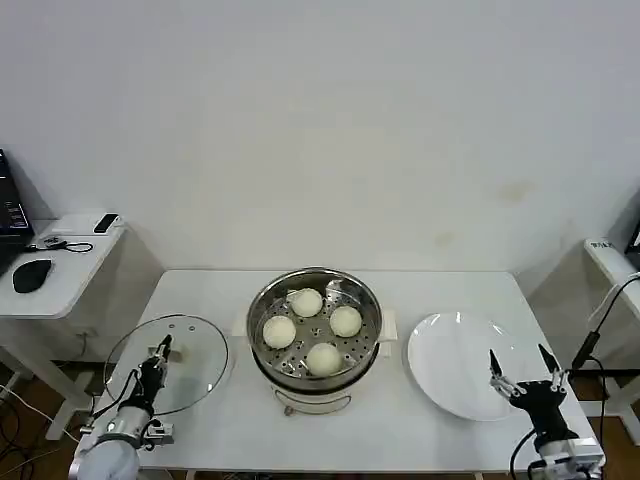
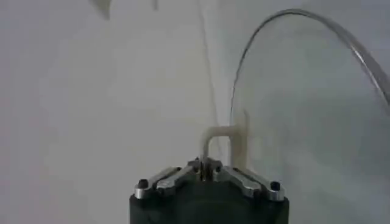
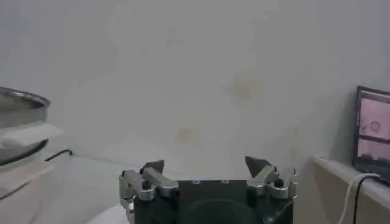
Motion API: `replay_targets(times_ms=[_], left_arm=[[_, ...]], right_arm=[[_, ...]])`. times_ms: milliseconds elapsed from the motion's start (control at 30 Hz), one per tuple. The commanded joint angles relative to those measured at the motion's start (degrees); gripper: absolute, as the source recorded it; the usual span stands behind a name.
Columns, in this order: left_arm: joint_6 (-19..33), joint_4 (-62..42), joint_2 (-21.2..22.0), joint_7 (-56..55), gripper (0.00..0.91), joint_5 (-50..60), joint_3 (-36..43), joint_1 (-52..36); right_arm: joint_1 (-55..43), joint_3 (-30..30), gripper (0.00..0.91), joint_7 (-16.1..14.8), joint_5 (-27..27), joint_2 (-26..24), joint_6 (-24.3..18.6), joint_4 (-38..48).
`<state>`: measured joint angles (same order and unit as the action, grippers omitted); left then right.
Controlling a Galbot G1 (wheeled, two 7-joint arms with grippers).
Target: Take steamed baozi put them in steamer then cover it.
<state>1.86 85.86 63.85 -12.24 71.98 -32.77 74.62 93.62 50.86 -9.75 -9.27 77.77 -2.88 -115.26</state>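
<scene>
Steamed baozi (image 1: 313, 330), four of them, sitting on the perforated tray inside the steamer (image 1: 268, 305) at the middle of the white table (image 1: 200, 285) in the head view. Held up to the steamer's left above the table, the cover (image 1: 195, 370), glass and metal-rimmed, near the front-left corner. Clamping the cover's white bar handle, the left gripper (image 1: 160, 352), fingers drawn together on it. Resting to the steamer's right, a flat white plate (image 1: 445, 360). Hovering at the plate's near right edge, the right gripper (image 1: 525, 368), fingers spread apart and holding nothing.

Showing in the left wrist view, the left gripper (image 2: 207, 169) pinching the white handle, with the cover (image 2: 304, 97) and its metal rim curving away beyond.

Showing in the right wrist view, the right gripper (image 3: 207, 165) standing wide apart, with the steamer (image 3: 18, 125) off at the side.
</scene>
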Motion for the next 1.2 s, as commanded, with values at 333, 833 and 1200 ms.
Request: replay_targets(times_ms=[333,833,1200], left_arm=[[-14.55,23.59,1.15,3.21,0.0,-6.77,-2.77,9.68],[-21.97,35.56,-4.34,12.26,0.0,-7.43,5.06,4.28],[-26.22,37.67,-2.62,16.73,0.0,-5.26,13.07,-1.19]], right_arm=[[0.03,-0.72,0.907,-0.29,0.63,-0.17,-0.27,0.09],[0.58,-1.27,0.907,-1.38,4.14,0.8,-1.42,0.17],[0.91,-2.11,0.907,-1.31,8.83,2.91,-1.71,-0.74]])
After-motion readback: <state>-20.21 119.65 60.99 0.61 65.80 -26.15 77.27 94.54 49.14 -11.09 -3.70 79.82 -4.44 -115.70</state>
